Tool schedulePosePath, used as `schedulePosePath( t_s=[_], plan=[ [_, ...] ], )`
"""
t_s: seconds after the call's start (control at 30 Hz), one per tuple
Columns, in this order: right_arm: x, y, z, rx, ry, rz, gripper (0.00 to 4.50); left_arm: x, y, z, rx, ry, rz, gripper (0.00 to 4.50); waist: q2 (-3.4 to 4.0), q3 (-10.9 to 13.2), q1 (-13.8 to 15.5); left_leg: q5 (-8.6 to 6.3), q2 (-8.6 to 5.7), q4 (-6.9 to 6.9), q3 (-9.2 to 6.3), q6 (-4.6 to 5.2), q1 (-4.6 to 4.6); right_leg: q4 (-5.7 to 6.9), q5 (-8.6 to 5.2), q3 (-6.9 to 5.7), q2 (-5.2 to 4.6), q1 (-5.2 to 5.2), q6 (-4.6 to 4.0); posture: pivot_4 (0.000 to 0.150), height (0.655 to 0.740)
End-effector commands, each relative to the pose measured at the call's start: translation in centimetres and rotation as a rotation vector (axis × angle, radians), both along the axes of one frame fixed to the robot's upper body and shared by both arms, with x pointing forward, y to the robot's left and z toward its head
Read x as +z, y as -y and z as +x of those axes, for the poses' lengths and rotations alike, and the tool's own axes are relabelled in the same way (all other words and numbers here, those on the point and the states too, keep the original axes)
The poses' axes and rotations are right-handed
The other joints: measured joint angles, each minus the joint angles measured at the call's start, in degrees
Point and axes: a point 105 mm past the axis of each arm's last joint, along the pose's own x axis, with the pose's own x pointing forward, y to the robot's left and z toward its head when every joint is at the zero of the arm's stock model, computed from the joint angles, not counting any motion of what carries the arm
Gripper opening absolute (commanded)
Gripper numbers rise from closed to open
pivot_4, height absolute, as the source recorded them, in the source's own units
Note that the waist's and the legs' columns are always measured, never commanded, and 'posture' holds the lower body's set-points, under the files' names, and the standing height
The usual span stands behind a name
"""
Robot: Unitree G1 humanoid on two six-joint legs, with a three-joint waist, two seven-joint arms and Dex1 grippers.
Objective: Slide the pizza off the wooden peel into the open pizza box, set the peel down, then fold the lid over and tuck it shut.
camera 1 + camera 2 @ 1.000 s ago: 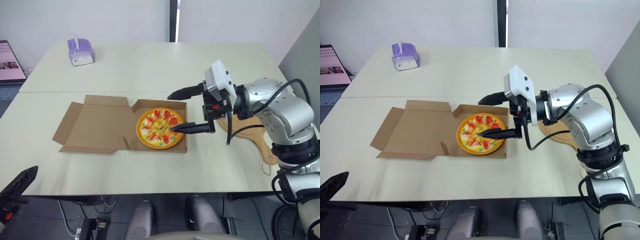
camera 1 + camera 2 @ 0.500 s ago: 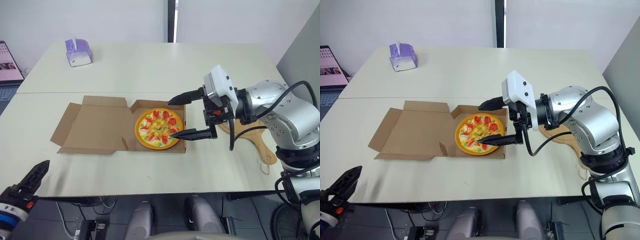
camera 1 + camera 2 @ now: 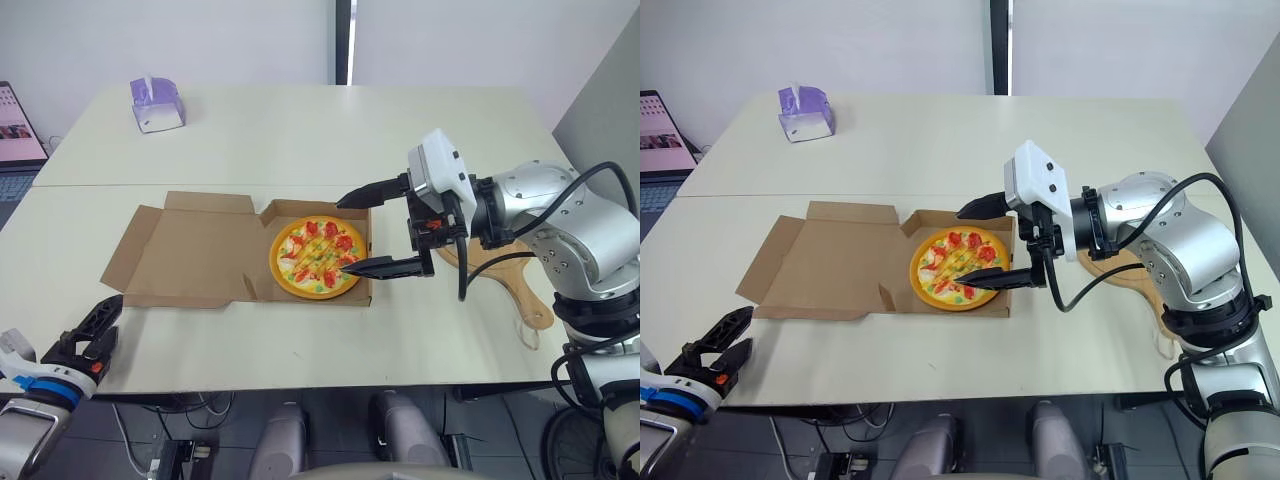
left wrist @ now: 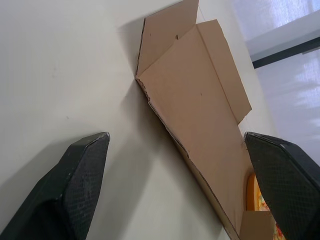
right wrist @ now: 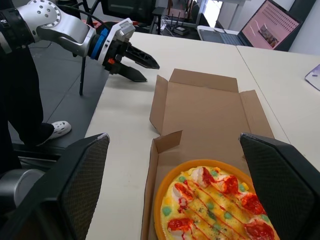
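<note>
Right gripper (image 3: 343,234) spreads wide over the pizza (image 3: 312,262) in the box (image 3: 190,250); left gripper (image 3: 98,328), fingers parted, hangs at the table (image 3: 300,130) edge.

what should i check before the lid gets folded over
1. pizza fully inside the box: ok.
2. peel set down on the table, apart from the box: ok.
3. lid lying open and flat, nothing on it: ok.
4. right tool out of the lid's path: not ok, it hangs open over the pizza.
5. left tool at the lid: not ok, it is open at the table's near edge, apart from the lid.
6. lid flaps creased for tucking: cannot tell.
</note>
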Motion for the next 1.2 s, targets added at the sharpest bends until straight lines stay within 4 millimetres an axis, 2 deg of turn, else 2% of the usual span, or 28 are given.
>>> schedulePosePath(
  t_s=[0.03,0.67,0.7,0.73,0.8,1.13,1.17,1.2],
  plan=[
    [1.1,0.0,-0.3,0.005,0.065,0.000,4.46,-0.6,0.0,0.7,-0.011,-0.030,-0.007,4.50,0.01,0.00,0.08,0.00,0.00,0.00,-0.01,0.00,0.01,0.00,-0.01,0.00,0.00,0.02,0.02,0.150,0.7400],
    [1.1,0.1,-0.2,-0.017,0.075,-0.003,4.46,-1.7,1.1,3.2,-0.117,-0.087,-0.003,4.50,0.34,-0.11,0.28,0.00,0.00,-0.05,-0.17,0.00,0.07,-0.42,-0.14,-0.07,-0.02,0.34,0.26,0.150,0.7400],
    [1.1,0.0,-0.2,-0.018,0.075,-0.002,4.50,-1.8,1.2,3.3,-0.123,-0.094,-0.001,4.12,0.35,-0.11,0.29,0.00,0.00,-0.06,-0.17,0.00,0.08,-0.46,-0.14,-0.07,-0.04,0.35,0.26,0.150,0.7400],
    [1.1,0.0,-0.2,-0.019,0.075,-0.001,4.50,-1.8,1.2,3.4,-0.127,-0.097,0.000,3.97,0.35,-0.11,0.29,0.00,-0.01,-0.06,-0.16,0.00,0.08,-0.48,-0.14,-0.06,-0.04,0.36,0.26,0.150,0.7400],
    [1.1,0.0,-0.2,-0.019,0.075,0.000,4.50,-1.8,1.4,3.6,-0.134,-0.099,0.002,3.39,0.35,-0.11,0.30,0.00,-0.01,-0.06,-0.15,0.00,0.07,-0.52,-0.14,-0.05,-0.06,0.37,0.27,0.150,0.7400],
    [1.0,0.0,-0.1,-0.028,0.077,0.009,4.50,-1.9,1.7,3.6,-0.148,-0.108,0.003,0.23,0.35,-0.11,0.30,-0.02,-0.03,-0.13,-0.14,-0.03,0.06,-0.62,-0.12,-0.07,-0.15,0.36,0.32,0.150,0.7400],
    [1.0,0.0,-0.1,-0.029,0.077,0.010,4.50,-1.9,1.7,3.6,-0.148,-0.108,0.003,0.01,0.36,-0.11,0.30,-0.03,-0.03,-0.14,-0.14,-0.04,0.06,-0.62,-0.11,-0.07,-0.15,0.36,0.33,0.150,0.7400],
    [1.0,0.0,-0.1,-0.030,0.076,0.011,4.50,-1.8,1.7,3.6,-0.147,-0.107,0.004,0.01,0.37,-0.10,0.28,-0.02,-0.04,-0.16,-0.13,-0.04,0.06,-0.62,-0.11,-0.07,-0.17,0.36,0.33,0.150,0.7400]
  ],
)
